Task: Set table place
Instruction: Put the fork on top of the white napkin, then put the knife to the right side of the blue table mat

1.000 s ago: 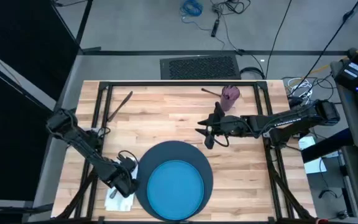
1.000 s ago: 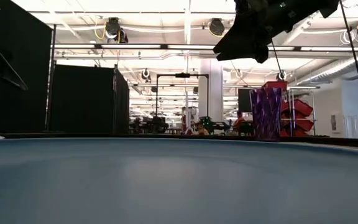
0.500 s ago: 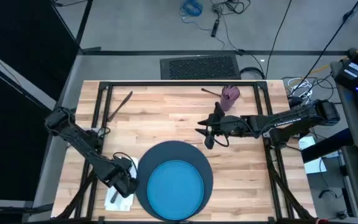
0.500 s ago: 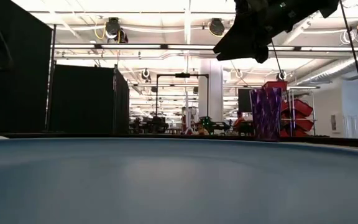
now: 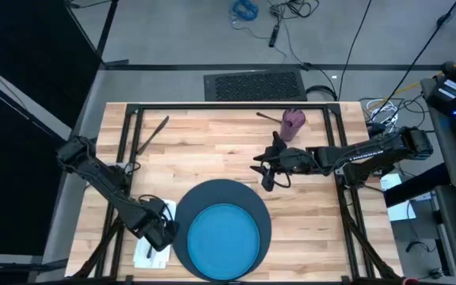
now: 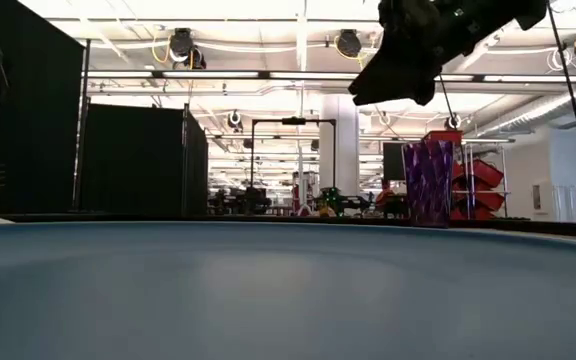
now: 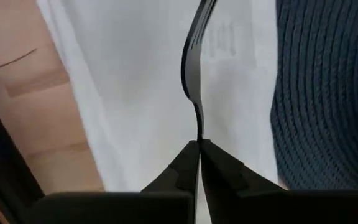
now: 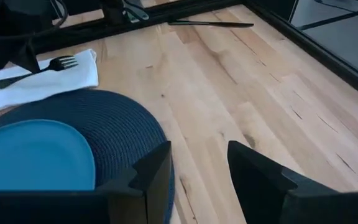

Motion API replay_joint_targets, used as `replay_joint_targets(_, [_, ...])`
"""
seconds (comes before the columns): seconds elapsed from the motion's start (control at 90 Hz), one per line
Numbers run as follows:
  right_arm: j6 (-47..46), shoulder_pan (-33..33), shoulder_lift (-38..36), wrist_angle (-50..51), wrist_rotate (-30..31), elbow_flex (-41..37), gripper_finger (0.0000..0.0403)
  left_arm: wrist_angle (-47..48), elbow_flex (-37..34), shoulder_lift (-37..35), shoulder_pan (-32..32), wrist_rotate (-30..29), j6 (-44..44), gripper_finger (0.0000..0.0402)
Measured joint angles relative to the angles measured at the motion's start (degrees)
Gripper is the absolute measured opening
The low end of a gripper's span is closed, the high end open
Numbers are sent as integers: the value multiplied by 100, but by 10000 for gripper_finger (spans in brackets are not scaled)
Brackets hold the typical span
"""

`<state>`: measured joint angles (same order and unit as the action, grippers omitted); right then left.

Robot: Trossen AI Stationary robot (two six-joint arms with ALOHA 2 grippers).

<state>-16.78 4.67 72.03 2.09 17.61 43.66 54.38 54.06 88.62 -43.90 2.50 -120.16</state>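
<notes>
The left gripper [image 7: 197,149] has its fingers pinched together on the handle of the fork [image 7: 194,68], whose tines lie over the white napkin [image 7: 142,93] just beside the navy mat [image 7: 328,93]. The high view places this gripper [image 5: 158,231] at the near left of the table [image 5: 212,158]; compared with a second ago it has shifted slightly toward the near edge, drawing the fork along the napkin. This suggests the fork is being settled into its final position, so release is probably the next step.

The right gripper [image 8: 197,168] hangs with its jaws apart and empty above the bare wood just beyond the far right rim of the mat. It has hardly moved, apart from a slight change of angle in the low view.

The blue plate [image 5: 225,233] sits centred on the mat at the near edge. The purple cup [image 5: 294,120] stands far right, with one utensil [image 5: 271,117] beside it and another [image 5: 153,134] lying far left. The black frame rail [image 5: 125,150] runs close alongside the left arm, leaving little lateral room there; the middle of the table is open.
</notes>
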Motion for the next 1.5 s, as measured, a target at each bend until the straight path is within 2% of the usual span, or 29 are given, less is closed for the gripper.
replay_joint_targets(0.378, [5,0,0,-9,1,-2,144,20,-2,440,-11,5,104,0])
replay_joint_targets(0.767, [-8,0,-1,-14,2,-2,144,535,15,382,14,-91,557,0])
replay_joint_targets(0.833, [6,0,0,-15,2,-2,144,698,107,283,55,-475,669,0])
replay_joint_targets(0.933, [149,0,-1,-11,3,-2,144,677,347,48,200,-1567,1260,0])
replay_joint_targets(1.067, [293,0,-2,-9,2,-2,144,609,832,-198,410,-3461,2914,0])
replay_joint_targets(1.189, [259,0,0,-11,2,-2,144,136,1029,-249,670,-4601,4491,0])
replay_joint_targets(1.3, [116,0,-2,-13,-4,-1,144,295,1027,-245,1299,-4736,5209,0])
replay_joint_targets(1.4, [83,0,0,-27,-183,-2,144,1094,1023,-268,2123,-4698,5583,0])
replay_joint_targets(1.5, [97,0,0,-39,-410,-2,144,1972,1021,-592,3010,-4797,6011,0])
